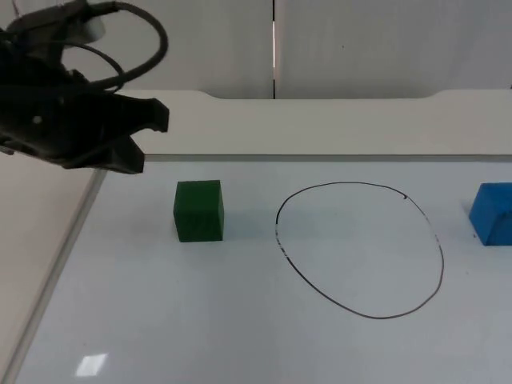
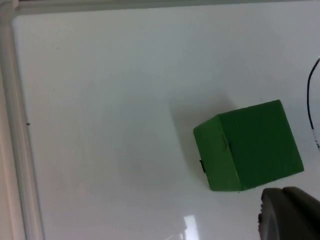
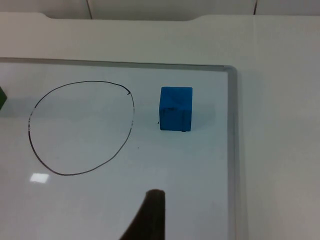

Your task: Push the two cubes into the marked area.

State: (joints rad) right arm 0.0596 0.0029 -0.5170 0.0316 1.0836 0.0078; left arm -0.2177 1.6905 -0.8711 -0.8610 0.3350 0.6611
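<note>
A green cube [image 1: 198, 210] [image 2: 247, 145] stands on the white board, left of a black hand-drawn oval [image 1: 360, 248] [image 3: 82, 127] that marks the area. A blue cube [image 1: 494, 212] [image 3: 176, 108] stands just right of the oval, partly cut off by the top view's edge. Both cubes are outside the line. My left gripper [image 1: 150, 140] hovers up and to the left of the green cube, shut and holding nothing; one fingertip [image 2: 290, 215] shows close beside the cube. My right gripper [image 3: 151, 217] is set well back from the blue cube.
The board has a raised pale rim [image 1: 56, 264] [image 3: 233, 150] along its left, far and right sides. Beyond the far side a white ledge [image 1: 320, 124] runs below the grey partition wall [image 1: 384, 40].
</note>
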